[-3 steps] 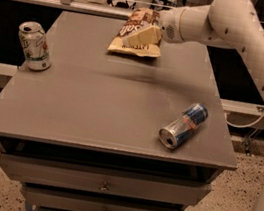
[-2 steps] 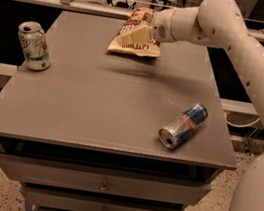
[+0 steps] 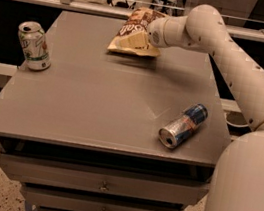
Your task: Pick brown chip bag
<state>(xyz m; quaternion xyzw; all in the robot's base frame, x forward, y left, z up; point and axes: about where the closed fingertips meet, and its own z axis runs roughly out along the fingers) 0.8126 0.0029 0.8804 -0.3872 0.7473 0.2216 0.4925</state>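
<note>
Camera view: shows the brown chip bag [image 3: 134, 31] at the far end of the grey table [image 3: 97, 101], tilted, tan-yellow band lowest, resting on the top. Looks light, soft and crinkly, probably mostly air; likely crushes under a hard squeeze and slips along its slick film. Best taken at a flat edge or sealed seam, where the film folds together, not across the puffed middle.

Finds the gripper [image 3: 153, 30] at the bag's right edge, at the end of the white arm reaching in from the right. Not yet pinching the bag there, judged from how the fingers stand wide open; spread far wider than the folded film. Touches nothing else.

Leaves the green-white can [image 3: 33, 45] upright near the left edge and the blue-silver can [image 3: 183, 125] on its side near the front right, both well apart from the bag. Calls for a gentle, firm pinch, since a loose one could let the film slide out.
</note>
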